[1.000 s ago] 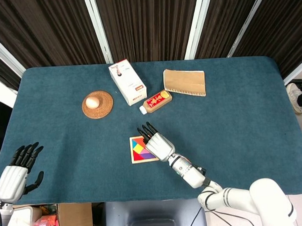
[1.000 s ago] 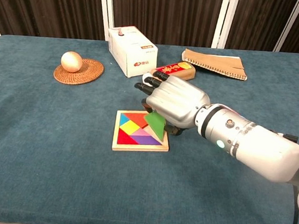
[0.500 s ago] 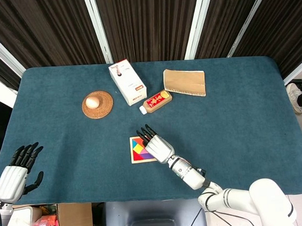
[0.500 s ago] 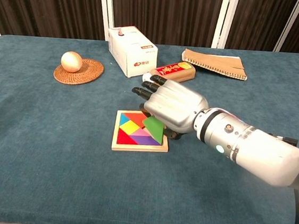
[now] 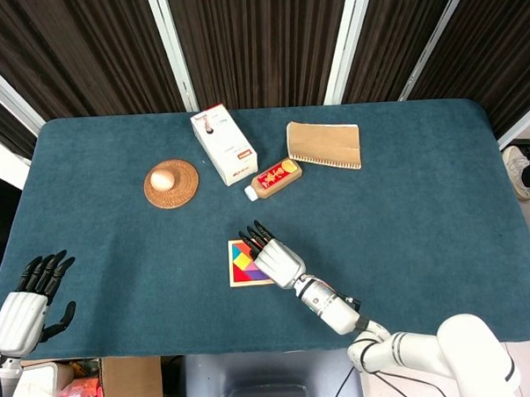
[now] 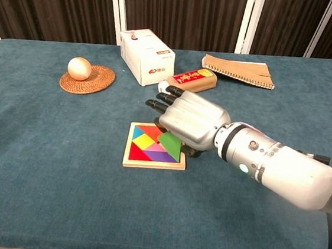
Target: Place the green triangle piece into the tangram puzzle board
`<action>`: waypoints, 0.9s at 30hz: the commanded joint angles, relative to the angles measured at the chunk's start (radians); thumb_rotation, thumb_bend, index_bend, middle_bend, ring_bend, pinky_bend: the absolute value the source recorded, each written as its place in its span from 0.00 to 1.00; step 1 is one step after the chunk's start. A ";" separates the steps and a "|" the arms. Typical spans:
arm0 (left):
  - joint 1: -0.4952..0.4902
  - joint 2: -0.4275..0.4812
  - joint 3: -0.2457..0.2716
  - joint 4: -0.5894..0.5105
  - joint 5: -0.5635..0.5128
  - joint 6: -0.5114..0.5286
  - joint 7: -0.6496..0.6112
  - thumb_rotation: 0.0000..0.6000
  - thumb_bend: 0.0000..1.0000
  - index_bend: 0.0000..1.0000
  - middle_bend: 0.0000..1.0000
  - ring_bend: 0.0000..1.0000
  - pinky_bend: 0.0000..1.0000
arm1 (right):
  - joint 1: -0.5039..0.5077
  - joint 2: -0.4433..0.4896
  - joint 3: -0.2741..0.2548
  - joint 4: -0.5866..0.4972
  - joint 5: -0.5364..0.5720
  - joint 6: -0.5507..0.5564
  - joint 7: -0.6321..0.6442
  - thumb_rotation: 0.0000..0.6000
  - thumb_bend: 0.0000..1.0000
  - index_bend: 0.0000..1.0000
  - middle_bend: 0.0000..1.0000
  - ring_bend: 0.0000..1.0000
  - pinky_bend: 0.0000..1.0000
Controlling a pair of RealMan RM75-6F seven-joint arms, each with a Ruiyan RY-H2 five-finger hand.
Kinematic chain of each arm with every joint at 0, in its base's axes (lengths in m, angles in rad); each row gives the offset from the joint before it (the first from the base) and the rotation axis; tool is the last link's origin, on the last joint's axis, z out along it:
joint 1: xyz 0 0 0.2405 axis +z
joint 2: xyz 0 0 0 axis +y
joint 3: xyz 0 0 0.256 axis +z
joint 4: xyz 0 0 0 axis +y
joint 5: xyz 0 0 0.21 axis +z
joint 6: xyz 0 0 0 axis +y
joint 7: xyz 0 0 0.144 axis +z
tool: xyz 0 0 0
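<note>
1. Head view: the right hand (image 5: 275,256) lies over the right part of the tangram puzzle board (image 5: 242,264) near the front edge of the table (image 5: 406,210). The hand hides the green triangle piece from this camera. The left hand (image 5: 25,307) rests well apart at the table's front left corner, holding nothing, its fingers spread.

2. Chest view: the right hand (image 6: 191,122) holds the green triangle piece (image 6: 170,145) under its palm, and the piece sits tilted over the right side of the tangram puzzle board (image 6: 138,152). Whether its lower edge already touches the board cannot be told.

3. Judged step: the piece is at the board but not yet seated flat, so this is the placing stage.

4. The next move probably calls for levelling the triangle into its open slot on the right side, then letting go without dragging the board.
</note>
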 commanded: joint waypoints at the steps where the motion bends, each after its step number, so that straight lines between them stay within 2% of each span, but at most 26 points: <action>1: 0.000 0.000 -0.001 -0.001 0.001 0.002 0.000 1.00 0.49 0.00 0.00 0.00 0.00 | 0.000 -0.001 0.000 0.000 0.001 -0.001 -0.002 1.00 0.49 0.59 0.13 0.00 0.00; 17: -0.002 0.000 -0.001 0.001 -0.001 -0.002 0.000 1.00 0.49 0.00 0.00 0.00 0.00 | -0.003 -0.004 0.003 -0.006 0.013 -0.006 -0.011 1.00 0.49 0.48 0.13 0.00 0.00; 27: 0.000 -0.002 -0.003 0.006 -0.001 0.002 -0.005 1.00 0.49 0.00 0.00 0.00 0.00 | -0.004 -0.001 0.002 -0.008 0.013 -0.007 -0.017 1.00 0.49 0.44 0.13 0.00 0.00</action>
